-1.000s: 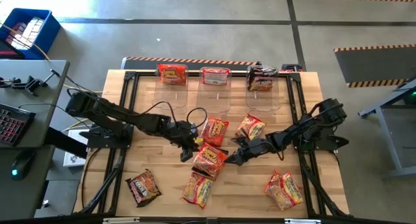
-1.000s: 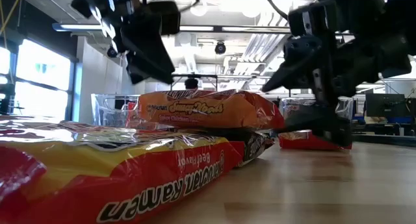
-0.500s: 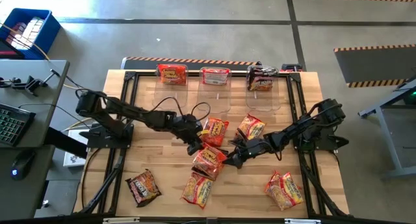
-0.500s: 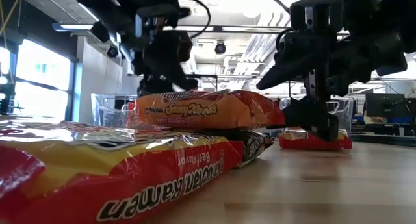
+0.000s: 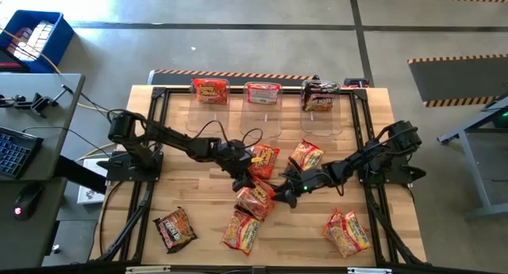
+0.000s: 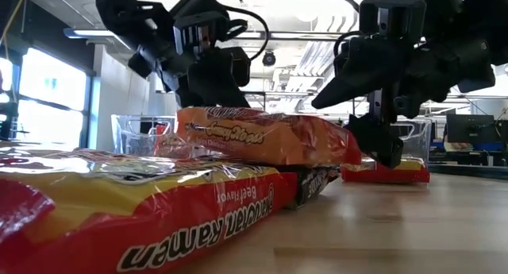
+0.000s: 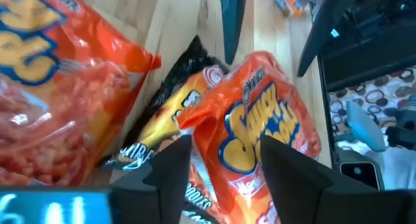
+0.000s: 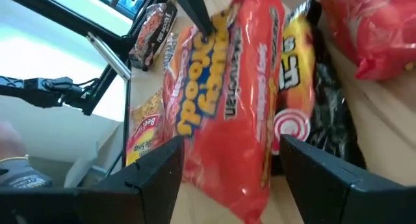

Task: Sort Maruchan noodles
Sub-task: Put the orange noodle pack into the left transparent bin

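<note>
Biggest thing first: the light wooden surface (image 5: 198, 226) w/ a black metal frame around it. Along the far edge sit three clear plastic bins (image 5: 260, 99), each w/ a noodle packet in it: orange one on the left, red-and-white in the middle, dark one on the right.

Both my arms reach in toward the centre of the surface. Rest of the crinkly plastic Maruchan ramen packets are loose on the wood: a dark brown one (image 5: 175, 229) near the front left, an orange-yellow one (image 5: 240, 233) front centre, a pair (image 5: 346, 232) at the front right, one (image 5: 305, 156) just in front of the bins, and another orange-red one (image 5: 263, 160) beside my left claw.

The one that matters rn: the orange-red packet (image 5: 255, 199) mid-surface, lying tilted on top of a black-and-yellow packet (image 7: 170, 117). Low view shows it raised off the wood on that stack, sloping down to the right.

My left claw (image 5: 243, 179) is down at the far-left end of that orange packet, fingers (image 7: 169, 178) spread on either side of the packet's edge, not clamped afaict. My right claw (image 5: 282, 191) is at the packet's right end, fingers (image 8: 153, 178) spread wide w/ the packet between them, not squeezing it.
</note>
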